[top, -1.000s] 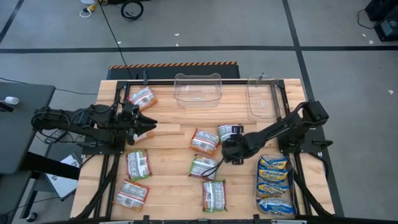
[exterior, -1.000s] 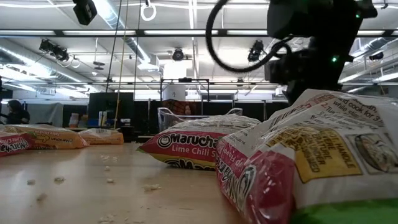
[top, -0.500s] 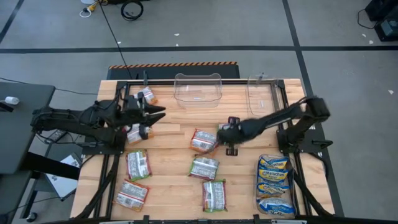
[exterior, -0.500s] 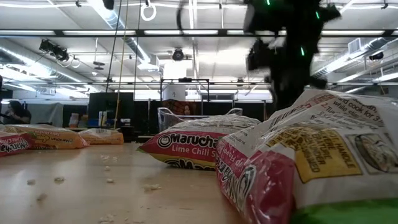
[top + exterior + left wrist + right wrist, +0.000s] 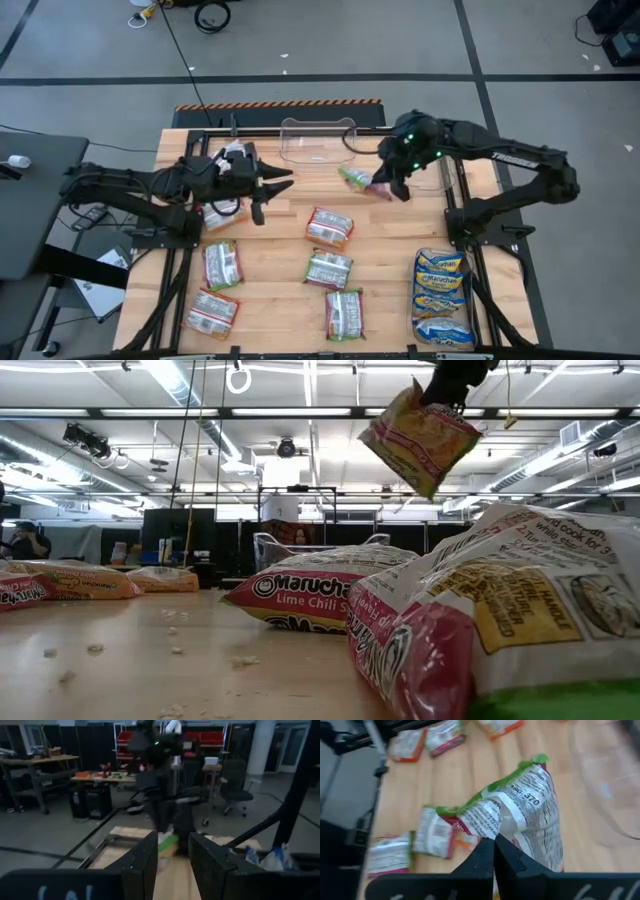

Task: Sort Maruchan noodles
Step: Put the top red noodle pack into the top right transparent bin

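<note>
One packet is off the table now: a second ago the right gripper (image 5: 385, 185) was down among the packets mid-frame, and it has since swung up toward the top centre, pinched shut on a green-and-white noodle packet (image 5: 357, 179) that dangles near the clear bins (image 5: 318, 142). Looks like the carry-to-bin part of the sort has started. In the low view the packet (image 5: 420, 436) hangs tilted in the upper right, crinkly and shiny, held by one edge. The left gripper (image 5: 273, 188) has also moved in from the left edge and sits at left-centre with its fingers spread, holding nothing. Other packets (image 5: 328, 227) lie flat on the wooden table (image 5: 270, 260), and the blue-and-yellow ones (image 5: 442, 283) are stacked lower right.
</note>
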You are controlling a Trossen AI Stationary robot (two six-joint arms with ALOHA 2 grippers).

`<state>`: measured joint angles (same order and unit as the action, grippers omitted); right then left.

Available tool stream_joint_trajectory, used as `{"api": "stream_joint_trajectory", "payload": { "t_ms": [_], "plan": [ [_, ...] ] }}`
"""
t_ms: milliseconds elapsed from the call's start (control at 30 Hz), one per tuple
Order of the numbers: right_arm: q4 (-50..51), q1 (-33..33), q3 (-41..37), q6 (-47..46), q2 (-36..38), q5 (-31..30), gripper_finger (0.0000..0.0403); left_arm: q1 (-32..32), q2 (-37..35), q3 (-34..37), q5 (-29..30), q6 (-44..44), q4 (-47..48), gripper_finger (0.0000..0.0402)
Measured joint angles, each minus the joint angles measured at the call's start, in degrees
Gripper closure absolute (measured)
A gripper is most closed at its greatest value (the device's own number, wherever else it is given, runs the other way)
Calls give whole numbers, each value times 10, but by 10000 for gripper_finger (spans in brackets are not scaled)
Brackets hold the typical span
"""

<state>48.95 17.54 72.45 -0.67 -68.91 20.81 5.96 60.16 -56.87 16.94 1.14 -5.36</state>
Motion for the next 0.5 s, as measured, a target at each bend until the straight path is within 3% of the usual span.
{"api": "stream_joint_trajectory", "payload": {
  "t_ms": [267, 500],
  "plan": [
    [-24, -12, -92, 35, 1, -43, 400, 69, 20, -84, -17, 110, 24, 287],
    [-164, -70, -165, 85, -58, -138, 400, 120, 1, -95, -15, 146, 32, 287]
  ]
}}
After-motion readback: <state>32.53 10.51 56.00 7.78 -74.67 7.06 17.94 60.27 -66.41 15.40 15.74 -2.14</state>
